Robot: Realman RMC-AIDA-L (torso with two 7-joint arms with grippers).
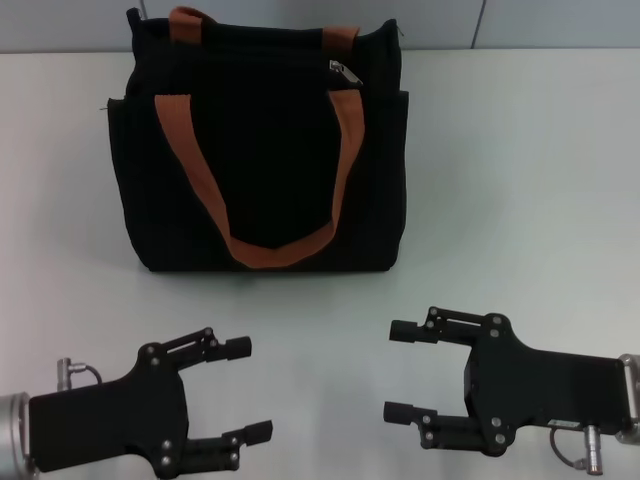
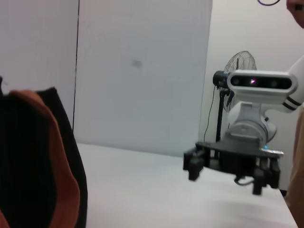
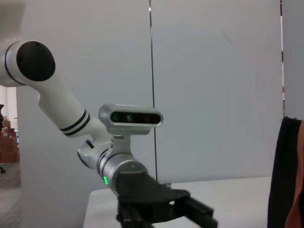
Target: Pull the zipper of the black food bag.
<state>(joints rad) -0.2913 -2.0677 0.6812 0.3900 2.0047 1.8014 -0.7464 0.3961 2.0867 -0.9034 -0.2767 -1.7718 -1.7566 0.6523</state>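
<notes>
Tools first: the left tool (image 1: 247, 390) hangs low over the near left part of the tabletop (image 1: 520, 180), its two black fingers spread wide and holding nothing. The right tool (image 1: 400, 370) sits opposite it over the near right part, fingers likewise spread and empty. The two point toward each other with a bare strip of tabletop between their tips, and both are well apart from the bag.

In the left wrist view the right tool (image 2: 223, 175) shows farther off above the white surface, with a standing fan (image 2: 240, 66) behind it against the wall. In the right wrist view the left tool (image 3: 190, 218) appears at the end of its white arm.

Beyond both tools, the black food bag (image 1: 265, 150) stands upright toward the far edge of the tabletop, left of centre. An orange-brown handle strap (image 1: 275, 250) loops down its front face; a second strap (image 1: 190, 15) rises at the top edge. The zipper (image 1: 342, 72), a small silver pull, sits on the top zip line toward the bag's right end.
</notes>
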